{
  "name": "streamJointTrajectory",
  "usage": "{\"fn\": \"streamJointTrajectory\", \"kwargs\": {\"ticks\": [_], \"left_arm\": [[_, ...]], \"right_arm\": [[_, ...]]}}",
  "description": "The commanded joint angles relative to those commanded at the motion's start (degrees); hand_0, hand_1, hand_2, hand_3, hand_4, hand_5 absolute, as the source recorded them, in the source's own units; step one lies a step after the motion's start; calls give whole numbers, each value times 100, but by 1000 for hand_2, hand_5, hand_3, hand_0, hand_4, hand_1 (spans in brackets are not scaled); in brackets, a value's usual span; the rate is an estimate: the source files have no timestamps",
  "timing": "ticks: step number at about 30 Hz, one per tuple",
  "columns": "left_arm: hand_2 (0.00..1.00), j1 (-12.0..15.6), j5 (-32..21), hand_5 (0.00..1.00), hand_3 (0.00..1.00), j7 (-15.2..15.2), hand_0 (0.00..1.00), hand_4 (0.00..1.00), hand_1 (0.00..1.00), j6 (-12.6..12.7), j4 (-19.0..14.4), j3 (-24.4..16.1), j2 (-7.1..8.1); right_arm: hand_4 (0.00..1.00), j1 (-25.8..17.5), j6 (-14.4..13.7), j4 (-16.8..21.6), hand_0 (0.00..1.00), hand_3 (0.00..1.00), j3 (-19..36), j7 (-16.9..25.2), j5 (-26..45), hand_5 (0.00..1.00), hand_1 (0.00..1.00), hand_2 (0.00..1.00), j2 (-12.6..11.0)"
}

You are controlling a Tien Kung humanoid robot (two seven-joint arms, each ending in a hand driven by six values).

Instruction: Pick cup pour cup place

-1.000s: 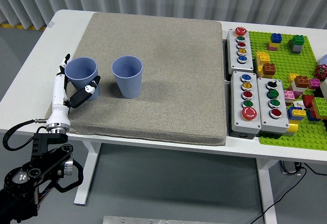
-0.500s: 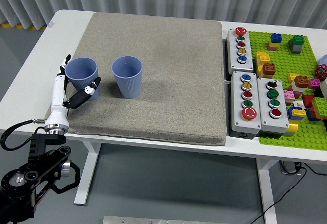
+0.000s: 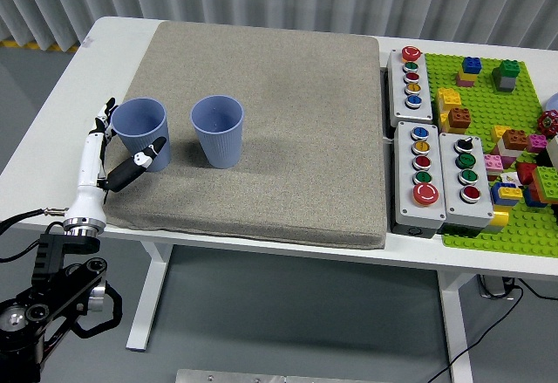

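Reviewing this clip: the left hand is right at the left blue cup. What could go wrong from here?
1. The left hand looks only loosely around the left cup, thumb low on its wall; a lift might let it slip or tip.
2. The second cup stands close by on the mat; a swing to pour could knock it over.
3. That cup sits near the mat's left edge, so a nudge may push it onto the table.
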Motion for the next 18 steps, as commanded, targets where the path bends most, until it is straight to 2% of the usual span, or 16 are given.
{"fn": "streamJointTrajectory", "kwargs": {"ticks": [7,12,13,15,18], "left_arm": [[998,300,48,551,998,0,937,998,889,6,-330,-200,147],[998,592,129,554,998,35,940,998,890,14,-726,-395,301],[998,668,199,554,998,71,940,998,890,15,-907,-463,354],[998,708,265,563,998,98,933,998,885,24,-1075,-530,384],[998,707,411,563,998,161,933,998,885,55,-1556,-772,421]], "right_arm": [[175,-53,12,0,696,611,47,-13,-87,302,696,625,13],[175,-75,7,0,696,611,81,-15,-130,303,695,625,19],[175,-74,4,0,696,611,100,-14,-136,303,695,625,20],[173,-74,3,0,697,610,108,-12,-140,305,695,625,19],[173,-71,3,0,697,610,122,-8,-149,305,695,625,14]]}}
